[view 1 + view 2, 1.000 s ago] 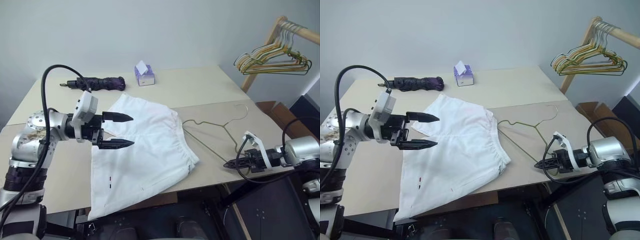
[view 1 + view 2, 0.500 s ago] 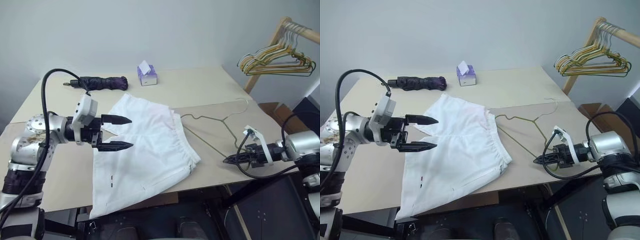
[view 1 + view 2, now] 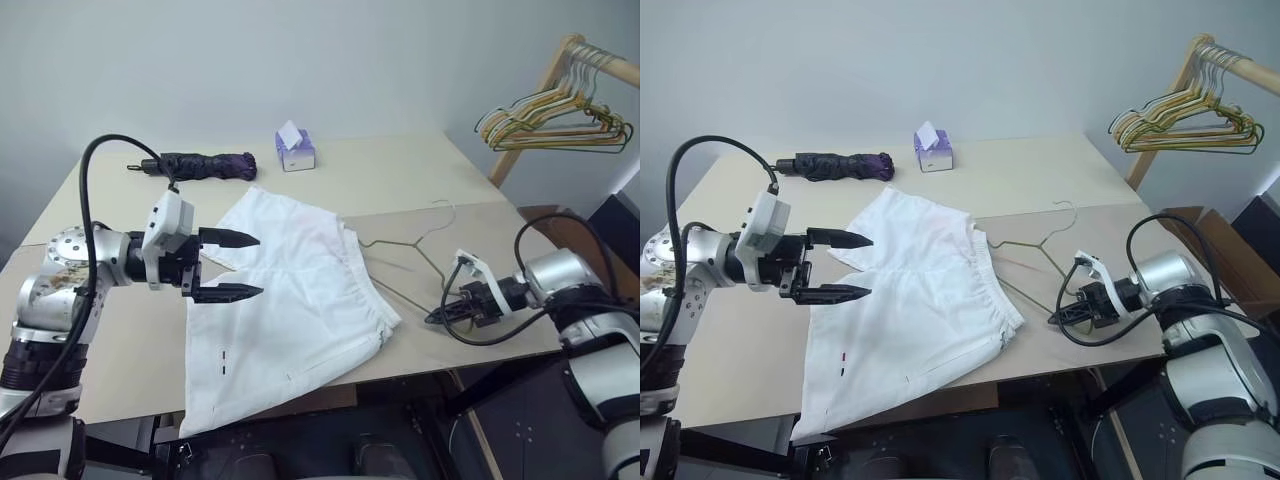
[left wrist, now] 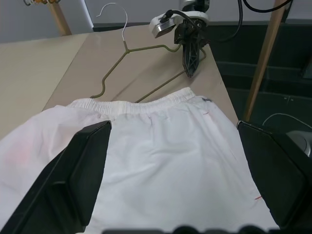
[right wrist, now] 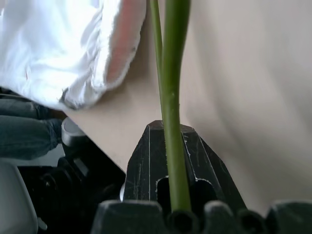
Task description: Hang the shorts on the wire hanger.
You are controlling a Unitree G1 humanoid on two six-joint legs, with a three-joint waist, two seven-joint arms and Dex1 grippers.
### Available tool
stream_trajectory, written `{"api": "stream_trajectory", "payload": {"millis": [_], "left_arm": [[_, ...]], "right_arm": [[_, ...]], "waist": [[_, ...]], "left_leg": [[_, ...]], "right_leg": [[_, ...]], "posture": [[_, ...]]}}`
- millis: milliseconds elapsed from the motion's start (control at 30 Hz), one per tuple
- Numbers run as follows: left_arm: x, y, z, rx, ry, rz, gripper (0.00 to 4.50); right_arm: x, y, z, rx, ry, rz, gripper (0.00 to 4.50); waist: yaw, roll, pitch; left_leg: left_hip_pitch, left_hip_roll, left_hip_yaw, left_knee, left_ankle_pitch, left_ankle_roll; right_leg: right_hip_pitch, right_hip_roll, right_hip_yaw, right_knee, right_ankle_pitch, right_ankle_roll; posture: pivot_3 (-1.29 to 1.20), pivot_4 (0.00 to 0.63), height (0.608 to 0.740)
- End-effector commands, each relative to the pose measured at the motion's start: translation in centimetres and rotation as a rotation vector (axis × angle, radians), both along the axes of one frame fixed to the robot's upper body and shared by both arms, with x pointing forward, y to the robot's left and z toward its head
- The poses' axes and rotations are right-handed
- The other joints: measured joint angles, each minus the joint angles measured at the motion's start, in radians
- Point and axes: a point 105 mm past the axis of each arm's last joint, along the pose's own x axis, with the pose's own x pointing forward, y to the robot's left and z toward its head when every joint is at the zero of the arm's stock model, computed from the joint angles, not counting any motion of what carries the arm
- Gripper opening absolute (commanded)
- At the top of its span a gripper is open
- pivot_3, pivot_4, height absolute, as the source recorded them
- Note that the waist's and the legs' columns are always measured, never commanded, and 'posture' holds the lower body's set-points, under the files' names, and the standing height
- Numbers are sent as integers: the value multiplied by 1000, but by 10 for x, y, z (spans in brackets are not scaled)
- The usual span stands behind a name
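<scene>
The white shorts (image 3: 290, 300) lie flat on the beige table (image 3: 380, 180), one leg hanging over the near edge. To their right lies the thin wire hanger (image 3: 400, 243), one end touching the waistband. My right gripper (image 3: 432, 318) is shut on the hanger's near corner, low over the table; in the right wrist view the wire (image 5: 170, 97) runs between its fingers. My left gripper (image 3: 255, 266) hovers open above the left part of the shorts, nothing in it. Its wrist view looks across the shorts (image 4: 161, 146) to the hanger (image 4: 136, 48) and the right gripper (image 4: 190, 70).
A folded purple umbrella (image 3: 195, 165) and a small white-and-purple tissue box (image 3: 295, 150) sit at the table's far side. A wooden rail with a bunch of coloured hangers (image 3: 555, 115) stands at the far right. The table's near edge runs just past the right gripper.
My right gripper has moved left toward the shorts, dragging the wire hanger with it. The left gripper has stayed in place, open.
</scene>
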Motion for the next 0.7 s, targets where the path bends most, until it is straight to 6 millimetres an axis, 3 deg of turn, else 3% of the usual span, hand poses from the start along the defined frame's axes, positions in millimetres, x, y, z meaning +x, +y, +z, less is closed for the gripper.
{"api": "stream_trajectory", "payload": {"millis": [33, 433, 700], "left_arm": [[-2, 3, 11, 5, -63, 9, 4464], [-1, 4, 11, 6, -70, 15, 4464], [0, 2, 9, 2, -75, 15, 4464]], "right_arm": [[10, 2, 8, 20, -44, 3, 0], [23, 13, 7, 24, -71, 9, 0], [44, 16, 16, 2, -186, -77, 0]], "waist": [[2, 0, 0], [18, 0, 0], [17, 0, 0]], "left_leg": [[0, 0, 0, 0, 0, 0], [0, 0, 0, 0, 0, 0], [0, 0, 0, 0, 0, 0]], "right_leg": [[0, 0, 0, 0, 0, 0], [0, 0, 0, 0, 0, 0], [-1, 0, 0, 0, 0, 0]], "posture": [[53, 24, 740], [59, 25, 740], [50, 22, 740]]}}
